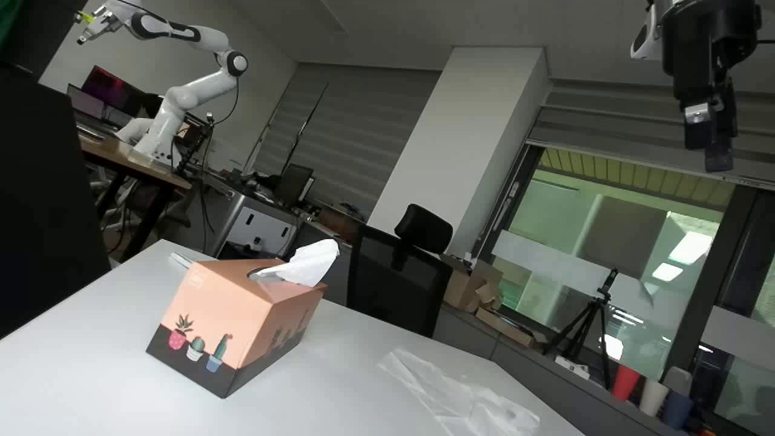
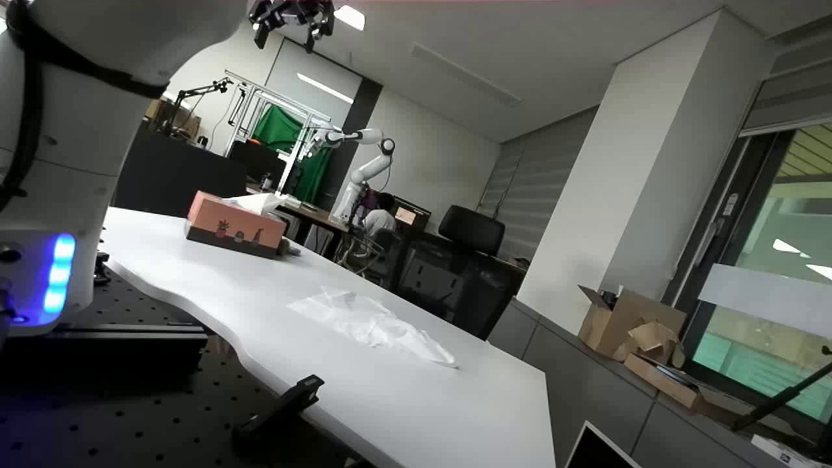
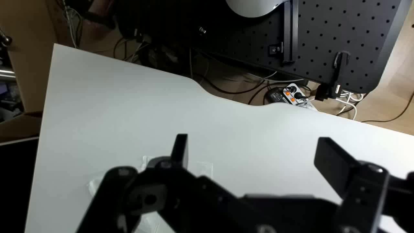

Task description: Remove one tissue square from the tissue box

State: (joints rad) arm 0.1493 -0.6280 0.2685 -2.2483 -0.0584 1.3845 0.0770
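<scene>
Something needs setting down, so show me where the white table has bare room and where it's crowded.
In an exterior view, the white table is bare from the crumpled sheet to the table edge at picture right; another free patch lies between sheet and tissue box. Crowded: the box's end, near a small grey object.

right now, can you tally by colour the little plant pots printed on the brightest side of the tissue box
Pink pot: 1
White pot: 1
Blue pot: 1
Total: 3, side by side on the tissue box
</scene>
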